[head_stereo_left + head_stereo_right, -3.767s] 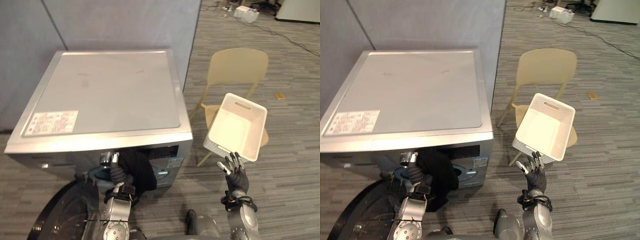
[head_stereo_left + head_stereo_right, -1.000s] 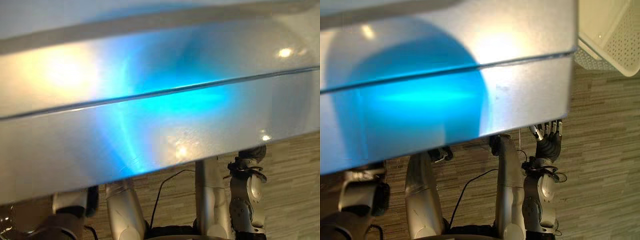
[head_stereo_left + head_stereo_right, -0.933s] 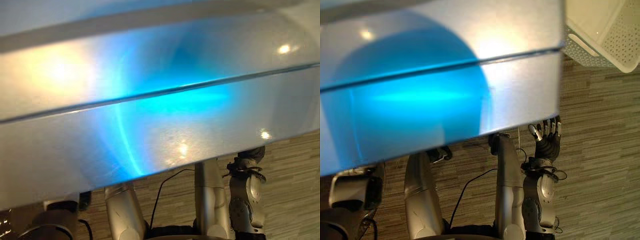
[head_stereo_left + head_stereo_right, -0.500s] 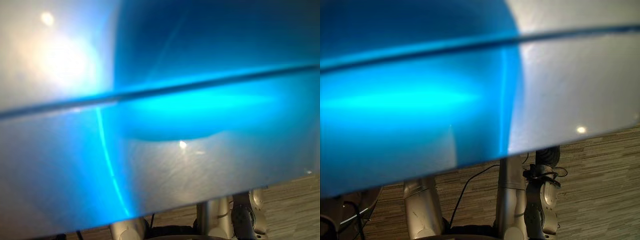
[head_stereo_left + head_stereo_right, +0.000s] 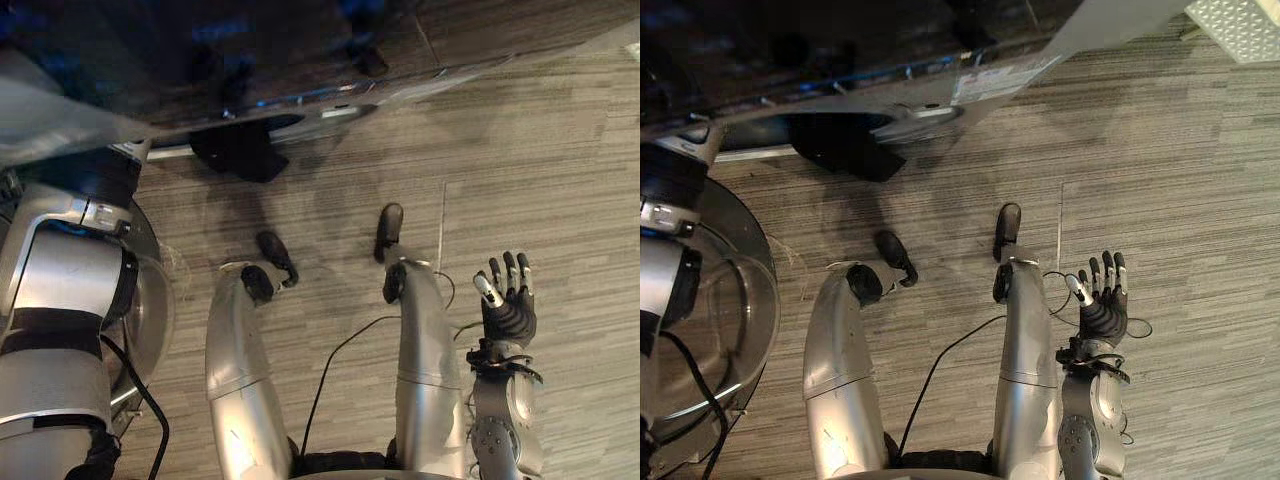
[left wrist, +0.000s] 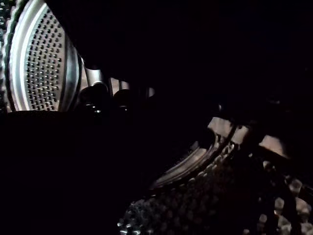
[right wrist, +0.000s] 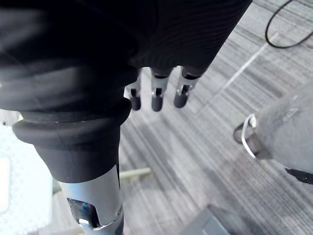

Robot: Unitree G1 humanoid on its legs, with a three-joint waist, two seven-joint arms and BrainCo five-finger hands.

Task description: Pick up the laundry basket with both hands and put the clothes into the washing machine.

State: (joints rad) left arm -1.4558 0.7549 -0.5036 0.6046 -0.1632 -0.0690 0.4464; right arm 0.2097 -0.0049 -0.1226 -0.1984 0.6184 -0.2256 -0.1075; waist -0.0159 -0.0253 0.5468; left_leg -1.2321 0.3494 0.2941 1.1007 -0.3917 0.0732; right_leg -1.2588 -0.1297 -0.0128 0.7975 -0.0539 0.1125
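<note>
Right wrist view looks along the right hand [image 7: 154, 93]: its fingers run straight out in a row past the dark ribbed cover, curled round nothing, with only the grey striped floor [image 7: 195, 161] beyond them. In the two eye views that same hand is raised at the robot's right side, palm down, fingers spread and straight, and it holds nothing. It touches no object.

Well away from the right hand, off in the far right corner of the right eye view, a corner of the white perforated laundry basket [image 5: 1240, 25] shows. Neither hand is on it.

On the robot's left, the left arm [image 5: 60, 270] reaches forward and goes into the front of the washing machine [image 5: 990, 75]. The left wrist view is very dark. The left hand [image 6: 97, 92] is inside the machine, in front of the perforated metal drum [image 6: 44, 63], with black cloth all around it. Whether this hand is open, closed or gripping the cloth cannot be told in that darkness.

A dark garment [image 5: 840, 145] hangs out of the machine's opening, drooping below the front panel towards the floor; part of it is outside the drum. The lowest edge of the cloth is close to the floor, though contact cannot be made out.

Just beside the left arm, the machine's round glass door [image 5: 710, 320] is swung wide open, low on the robot's left side.
</note>
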